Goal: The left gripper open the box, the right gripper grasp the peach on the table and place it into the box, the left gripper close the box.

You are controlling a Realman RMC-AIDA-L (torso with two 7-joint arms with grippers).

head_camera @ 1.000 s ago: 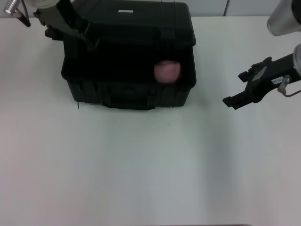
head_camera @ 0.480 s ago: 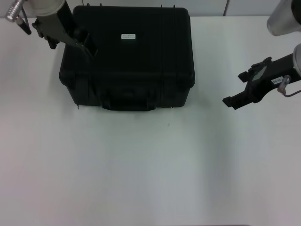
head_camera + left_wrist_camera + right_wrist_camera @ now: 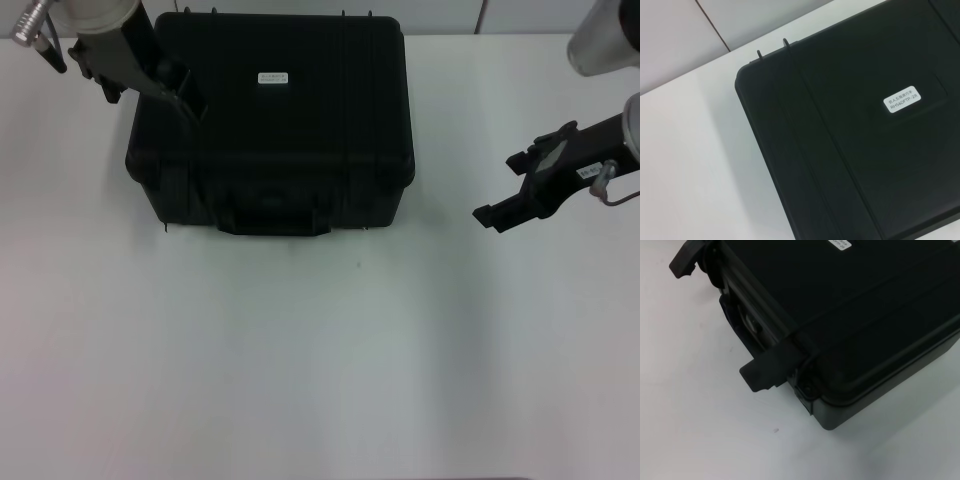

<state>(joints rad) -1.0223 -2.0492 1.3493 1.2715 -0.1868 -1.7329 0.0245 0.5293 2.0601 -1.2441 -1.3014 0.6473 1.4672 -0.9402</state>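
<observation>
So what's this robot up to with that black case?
The black case sits shut on the white table, its white label facing up. The left gripper hovers above the lid's left part. The right gripper hovers over the table to the case's right, holding nothing. No fruit is visible.

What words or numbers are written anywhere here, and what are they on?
"RH540FTP-2R" or close to it, second line of the white label on the lid of the black box; some letters are uncertain.
First line of that label: small Chinese characters, too blurred to read.
Tag on the right gripper: too small to read.
</observation>
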